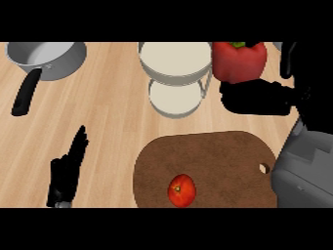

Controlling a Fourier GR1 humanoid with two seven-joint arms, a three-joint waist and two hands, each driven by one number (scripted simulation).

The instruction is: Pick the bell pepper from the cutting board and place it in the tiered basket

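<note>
Beside the white two-tier basket (175, 73) | my right hand (259, 96) curls under the glossy red bell pepper (239, 61), upright, stem up; basket lies just to its left | my left hand (68, 168) rests open, far from it | brown wooden cutting board (205, 166) keeps a red tomato (182, 190)

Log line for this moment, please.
right hand: holds bell pepper | beside tiered basket | left hand: open, idle

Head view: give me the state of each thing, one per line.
Pepper: lifted off the board, held in the right hand, beside the basket.
Right hand: curled round the pepper's lower end.
Left hand: open, resting at lower left.
Basket: both tiers empty.
Board: holds only the tomato.
Tomato: lying on the board's near edge.
Pot: upright, empty.
</note>
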